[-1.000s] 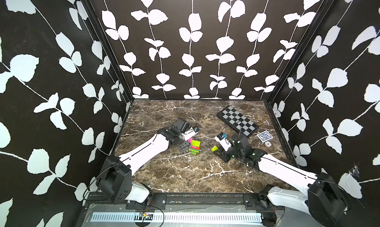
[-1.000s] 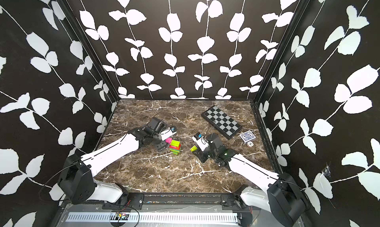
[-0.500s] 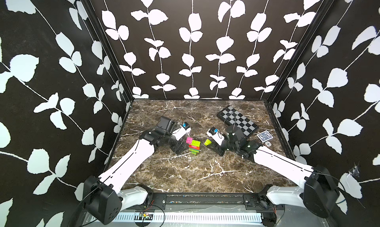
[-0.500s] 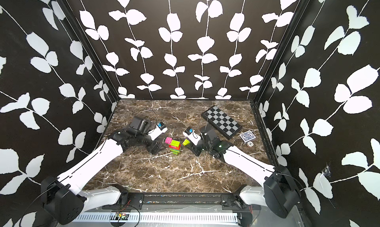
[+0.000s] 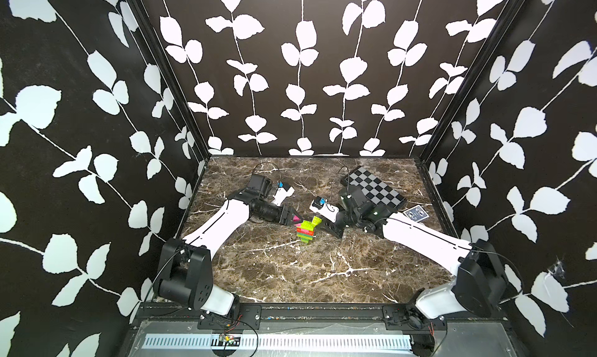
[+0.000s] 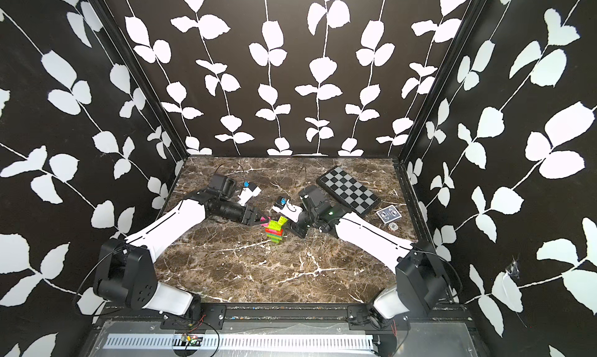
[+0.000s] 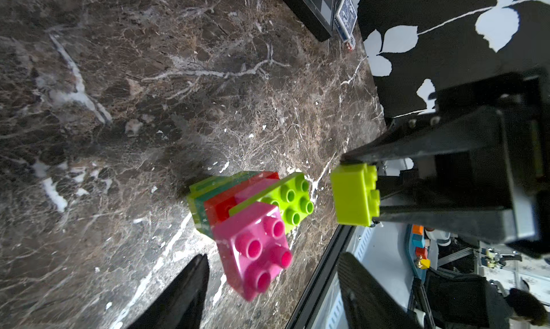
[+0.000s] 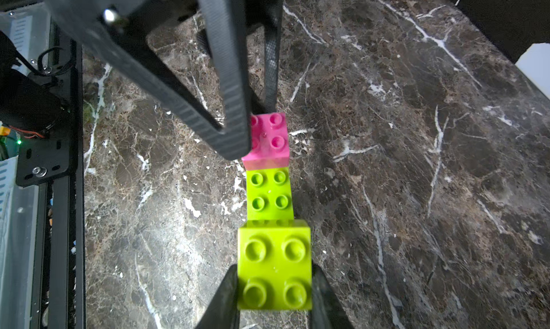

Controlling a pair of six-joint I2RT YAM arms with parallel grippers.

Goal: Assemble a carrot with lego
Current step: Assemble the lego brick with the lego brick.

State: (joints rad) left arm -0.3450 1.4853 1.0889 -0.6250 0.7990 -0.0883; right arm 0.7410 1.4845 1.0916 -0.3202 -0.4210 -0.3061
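The carrot (image 5: 305, 233) (image 6: 274, 233) stands mid-table as a striped stack of lime, dark green and orange-red lego. A pink brick (image 7: 256, 247) (image 8: 270, 140) sits on one half of its lime top brick (image 7: 290, 198) (image 8: 269, 193). My left gripper (image 5: 292, 218) (image 7: 273, 294) is open, with its fingers (image 7: 184, 291) either side of the pink brick and a gap on each side. My right gripper (image 5: 320, 222) (image 8: 274, 282) is shut on a loose lime brick (image 7: 354, 196) (image 8: 274, 271), held just beside the stack's top and apart from it.
A black-and-grey checkered board (image 5: 374, 190) lies at the back right, with a blue card deck (image 5: 416, 214) and a small round item (image 6: 392, 226) beside it. Patterned walls close in the table on three sides. A black rail (image 5: 323, 308) runs along the front edge.
My right gripper has carried the lime brick leftward to the stack. My left arm has changed its pose, and its jaws have narrowed around the pink brick.
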